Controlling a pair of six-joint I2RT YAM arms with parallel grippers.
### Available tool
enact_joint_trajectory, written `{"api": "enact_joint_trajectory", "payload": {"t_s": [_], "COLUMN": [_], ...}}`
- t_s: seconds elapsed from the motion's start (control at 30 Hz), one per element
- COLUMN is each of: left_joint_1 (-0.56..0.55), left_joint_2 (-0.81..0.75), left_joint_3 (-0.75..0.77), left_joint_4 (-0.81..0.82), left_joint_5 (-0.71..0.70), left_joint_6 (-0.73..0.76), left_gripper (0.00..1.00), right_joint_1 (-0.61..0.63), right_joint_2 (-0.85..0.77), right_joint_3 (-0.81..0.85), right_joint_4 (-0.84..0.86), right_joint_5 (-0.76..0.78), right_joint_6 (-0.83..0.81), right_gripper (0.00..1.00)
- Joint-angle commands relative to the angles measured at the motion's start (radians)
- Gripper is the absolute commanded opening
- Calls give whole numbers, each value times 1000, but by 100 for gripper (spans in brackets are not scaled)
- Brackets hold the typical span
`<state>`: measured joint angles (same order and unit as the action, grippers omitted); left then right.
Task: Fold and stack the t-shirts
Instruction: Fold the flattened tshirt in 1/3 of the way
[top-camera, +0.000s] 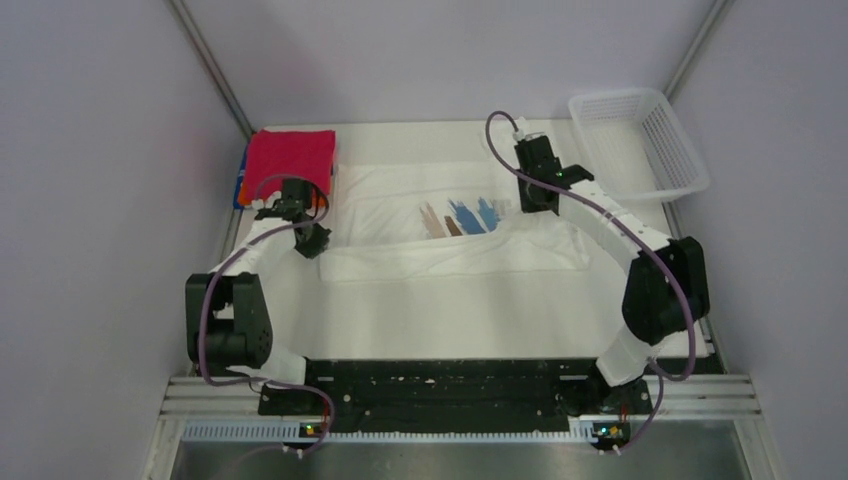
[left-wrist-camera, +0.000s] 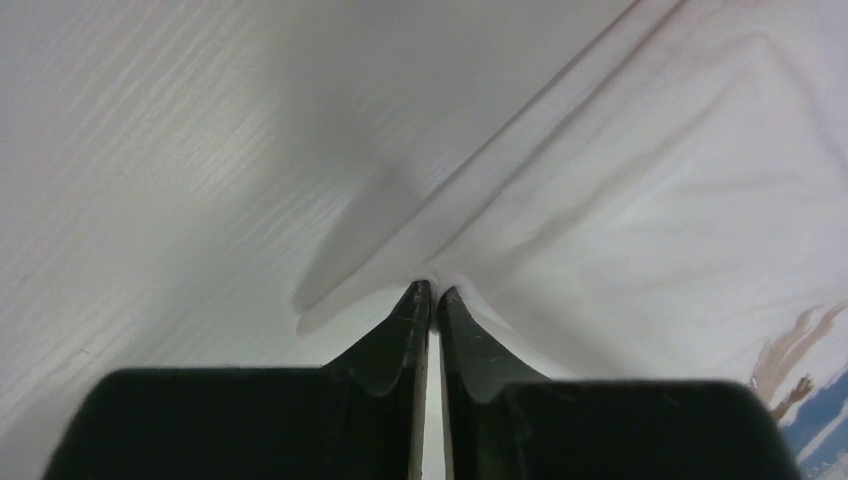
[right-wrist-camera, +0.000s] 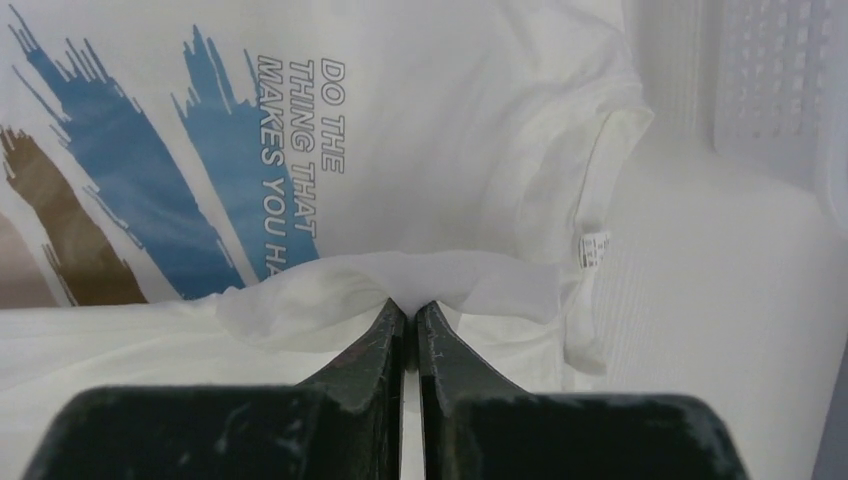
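The large white cloth t-shirt with brown and blue diagonal brush strokes (top-camera: 455, 232) lies spread across the middle of the white table (top-camera: 450, 330), wrinkled. A doubled band of its plain cloth runs along its near side, covering the lower part of the print. In the right wrist view grey capitals beside the blue strokes read "DO THE THING THAT MAKES YOU HA", the rest hidden under a fold. A hemmed sleeve and a small white label show at the shirt's right side.

The left gripper (left-wrist-camera: 432, 292) has its fingers pressed together on a pinch of the shirt's left edge, lifting it into a small peak. The right gripper (right-wrist-camera: 411, 305) is likewise clamped on a thin, translucent fold of white cloth near the print.

A folded crimson t-shirt (top-camera: 291, 158) sits at the far left corner, slivers of orange and blue cloth (top-camera: 240, 182) showing under its left edge. A white plastic mesh basket (top-camera: 680, 150) stands at the far right corner.
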<state>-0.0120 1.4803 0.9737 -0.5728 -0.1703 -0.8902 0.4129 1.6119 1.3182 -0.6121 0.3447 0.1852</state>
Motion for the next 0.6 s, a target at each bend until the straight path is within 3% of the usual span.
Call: {"api": "enact_joint_trajectory", "payload": {"t_s": [0.0, 0.07, 0.1, 0.13, 0.17, 0.2, 0.33, 0.5, 0.57], "left_joint_1": [6, 6, 5, 5, 5, 6, 6, 1, -10], "left_joint_2": [77, 121, 144, 160, 171, 173, 116, 9, -20], "left_joint_3": [75, 125, 161, 196, 232, 255, 262, 123, 68], "left_joint_4": [58, 38, 16, -12, -39, -57, -75, 4, 42], "left_joint_5": [-66, -77, -76, -75, -76, -75, -56, 101, 161], "left_joint_6": [22, 35, 43, 52, 59, 68, 86, 111, 122], "left_gripper": [17, 29, 44, 52, 59, 68, 84, 98, 99], "right_joint_1": [-39, -51, -57, -67, -75, -76, -76, -75, -77], "right_joint_2": [159, 243, 286, 331, 364, 380, 300, 92, 42], "right_joint_3": [159, 241, 295, 351, 408, 442, 382, 34, -74], "right_joint_4": [38, 30, 18, -8, -38, -53, 1, 136, 189], "right_joint_5": [-39, -61, -73, -80, -85, -82, -79, -130, -201], "right_joint_6": [-96, -92, -75, -53, -32, -15, 32, 137, 164], "right_gripper": [6, 13, 28, 49, 89, 98, 99, 99, 99]}}
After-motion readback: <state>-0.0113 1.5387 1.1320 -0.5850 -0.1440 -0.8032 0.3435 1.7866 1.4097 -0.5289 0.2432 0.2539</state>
